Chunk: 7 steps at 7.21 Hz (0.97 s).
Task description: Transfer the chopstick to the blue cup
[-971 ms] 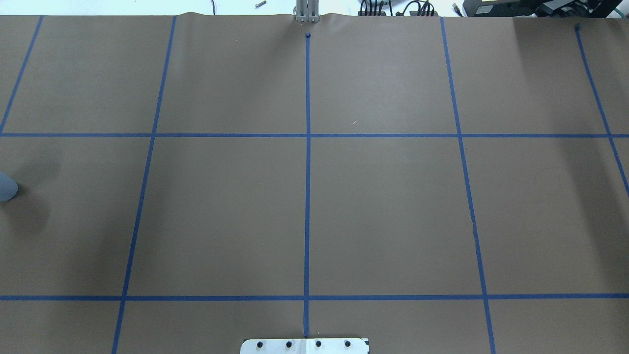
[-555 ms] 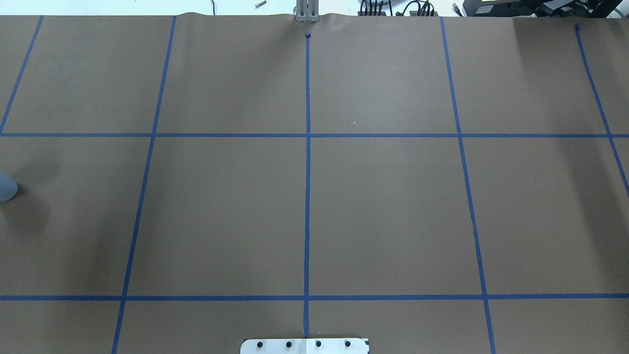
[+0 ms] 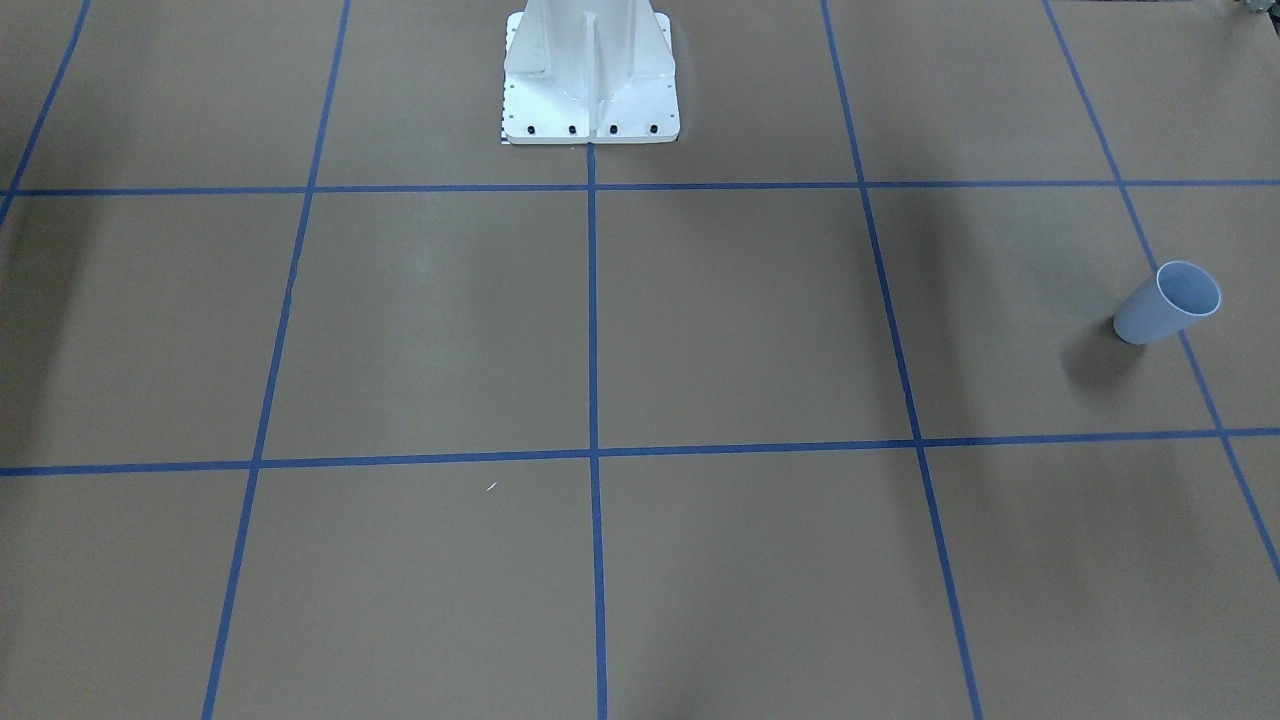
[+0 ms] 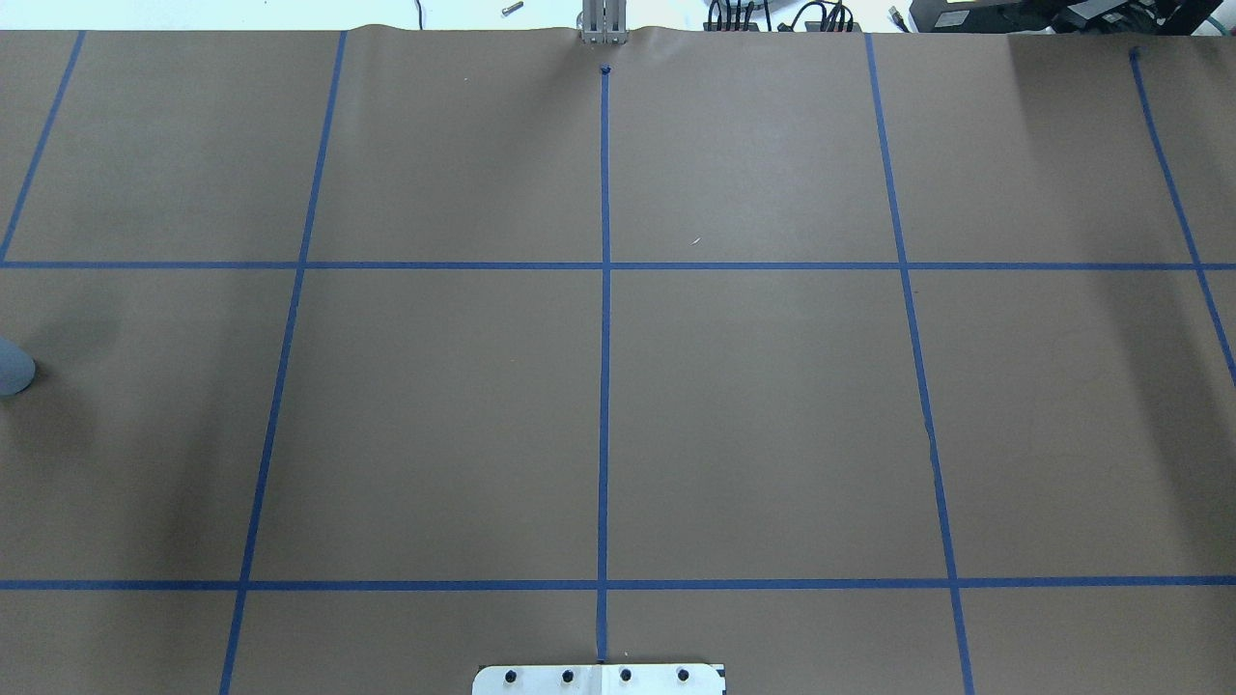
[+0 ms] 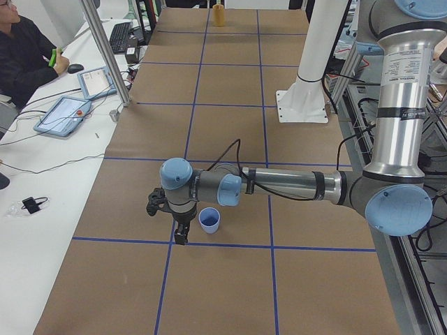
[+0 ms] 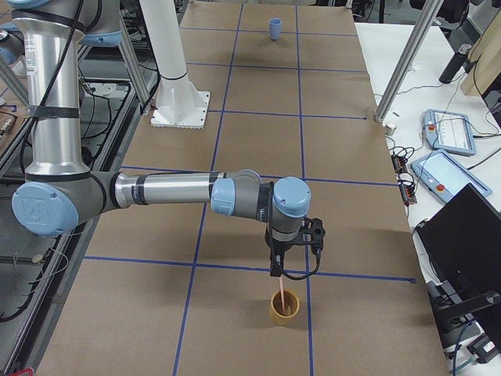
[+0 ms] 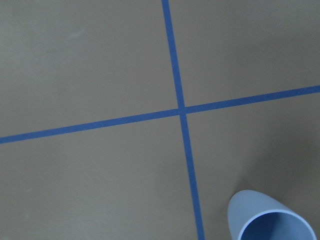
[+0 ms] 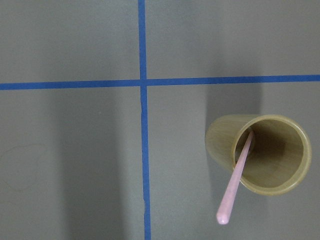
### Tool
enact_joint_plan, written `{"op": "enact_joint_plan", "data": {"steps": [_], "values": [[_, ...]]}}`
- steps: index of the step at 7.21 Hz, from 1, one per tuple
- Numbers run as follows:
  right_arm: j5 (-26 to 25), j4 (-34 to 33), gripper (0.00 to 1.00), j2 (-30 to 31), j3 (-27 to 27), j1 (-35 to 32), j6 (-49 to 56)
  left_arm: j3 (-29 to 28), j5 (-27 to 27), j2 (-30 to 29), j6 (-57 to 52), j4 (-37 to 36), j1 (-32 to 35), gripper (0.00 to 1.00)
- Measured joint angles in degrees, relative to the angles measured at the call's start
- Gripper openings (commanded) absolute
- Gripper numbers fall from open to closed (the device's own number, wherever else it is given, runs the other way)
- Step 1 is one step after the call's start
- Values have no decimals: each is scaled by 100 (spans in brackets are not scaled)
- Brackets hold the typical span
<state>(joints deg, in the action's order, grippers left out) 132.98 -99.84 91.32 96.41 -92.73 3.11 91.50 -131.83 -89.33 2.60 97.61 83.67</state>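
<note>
The blue cup (image 3: 1170, 302) stands upright on the brown paper at the robot's far left, cut by the overhead view's left edge (image 4: 12, 367), and shows in the left wrist view (image 7: 270, 220). My left gripper (image 5: 180, 234) hangs just beside the cup (image 5: 209, 220); I cannot tell if it is open or shut. The pink chopstick (image 8: 235, 180) leans inside a tan cup (image 8: 260, 155) at the table's right end. My right gripper (image 6: 275, 266) hovers just above that cup (image 6: 284, 307) and the stick (image 6: 279, 294); its state cannot be told.
The white robot pedestal (image 3: 590, 70) stands at the table's near middle. Blue tape lines grid the paper. An operator (image 5: 21, 49) sits at a side table with tablets (image 5: 63, 115). A metal post (image 6: 407, 59) stands at the table's far edge.
</note>
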Motion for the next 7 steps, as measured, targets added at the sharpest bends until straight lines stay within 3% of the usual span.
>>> {"op": "enact_joint_plan", "data": {"steps": [3, 5, 6, 7], "values": [[-23, 6, 100, 21, 77, -6, -9, -36, -147, 451, 1085, 1203, -610, 98], [-35, 8, 100, 26, 116, -8, -14, -187, -163, 520, 1176, 1361, -785, 97], [-35, 9, 100, 26, 123, -8, -17, -256, -163, 517, 1189, 1373, -883, 73], [-35, 9, 100, 26, 133, -9, -20, -307, -166, 500, 1209, 1373, -978, 18]]}}
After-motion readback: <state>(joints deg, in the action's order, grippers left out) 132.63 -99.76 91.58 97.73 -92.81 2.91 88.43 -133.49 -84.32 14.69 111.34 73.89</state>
